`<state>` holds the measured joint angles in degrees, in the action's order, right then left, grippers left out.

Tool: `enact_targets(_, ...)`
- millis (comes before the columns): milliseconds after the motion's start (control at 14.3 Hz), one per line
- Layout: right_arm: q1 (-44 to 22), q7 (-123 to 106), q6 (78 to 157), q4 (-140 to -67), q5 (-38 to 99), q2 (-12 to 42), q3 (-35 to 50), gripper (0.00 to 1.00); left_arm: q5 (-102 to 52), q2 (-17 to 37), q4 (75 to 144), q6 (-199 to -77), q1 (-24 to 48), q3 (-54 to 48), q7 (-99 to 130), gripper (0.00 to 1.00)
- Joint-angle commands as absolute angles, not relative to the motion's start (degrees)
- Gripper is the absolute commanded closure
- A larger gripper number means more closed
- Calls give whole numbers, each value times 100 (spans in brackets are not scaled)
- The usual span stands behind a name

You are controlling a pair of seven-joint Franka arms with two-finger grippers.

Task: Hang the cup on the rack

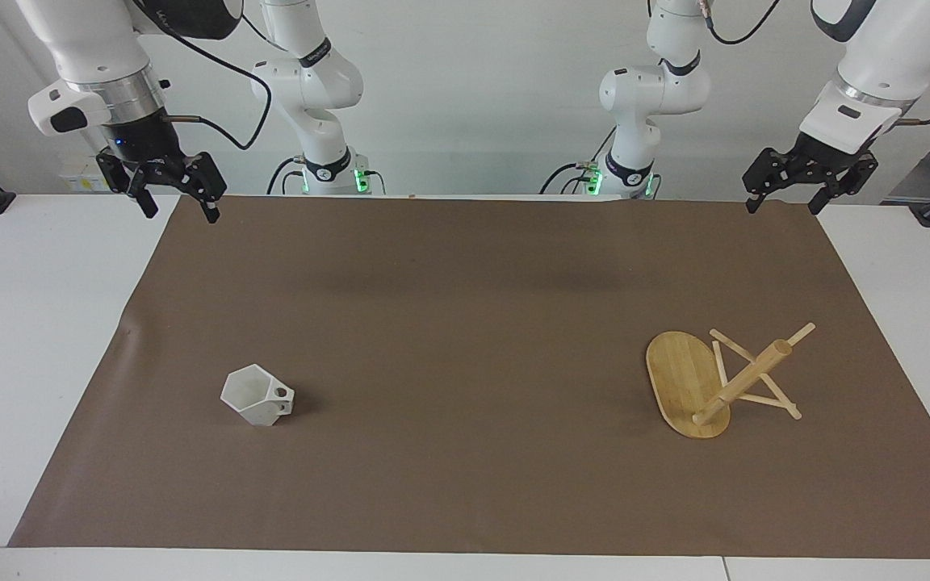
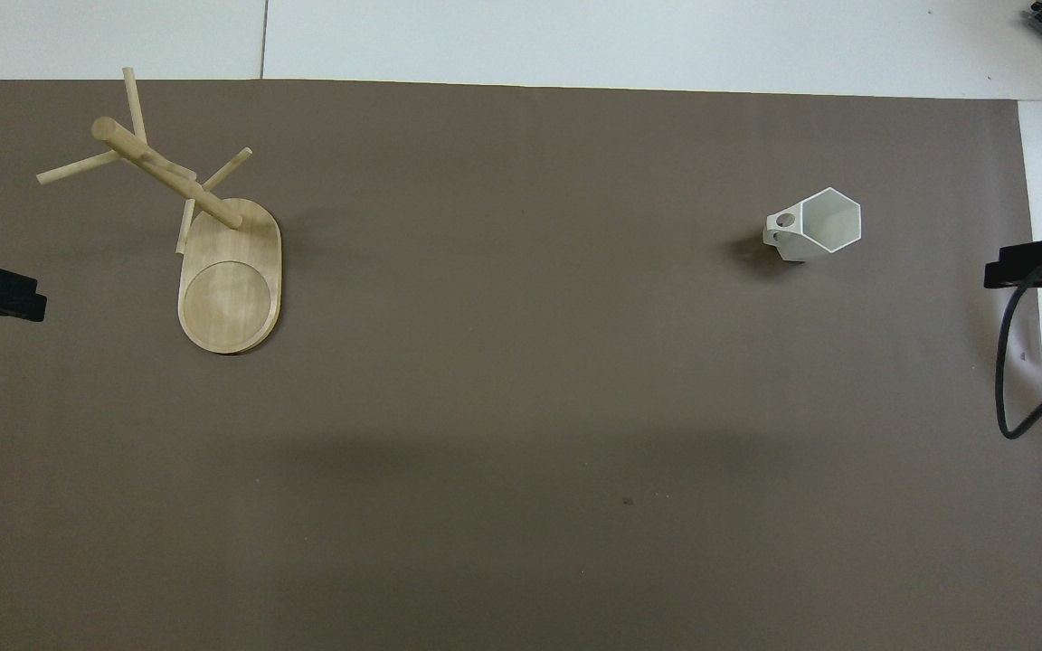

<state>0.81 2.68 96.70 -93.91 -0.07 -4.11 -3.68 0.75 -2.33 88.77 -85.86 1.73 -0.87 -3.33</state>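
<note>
Cup and rack sat apart, untouched.
We saw cup (image 1: 257,394) upright, rack (image 1: 687,394) standing; left gripper (image 1: 782,194) and right gripper (image 1: 177,196) hung released, empty.

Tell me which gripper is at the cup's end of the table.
The right gripper, over the mat's edge at the cup's end; the left gripper hangs at the rack's end.

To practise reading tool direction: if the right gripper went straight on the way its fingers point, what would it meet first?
The right gripper, open, points down over the brown mat's corner nearest the robots. It would probably meet the mat first; the cup lies well off that line.
</note>
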Motion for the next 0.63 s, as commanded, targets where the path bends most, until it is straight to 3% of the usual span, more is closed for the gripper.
enact_targets(0, 79, 79, 9676, -9483, 18, -492, -448, 0, 18, -316, 8956, -8622, 97, -114, -387, 0)
enact_targets(559, 70, 79, 9650, -9545, 18, -527, -439, 0, 18, -325, 8965, -8578, 88, -114, -396, 0)
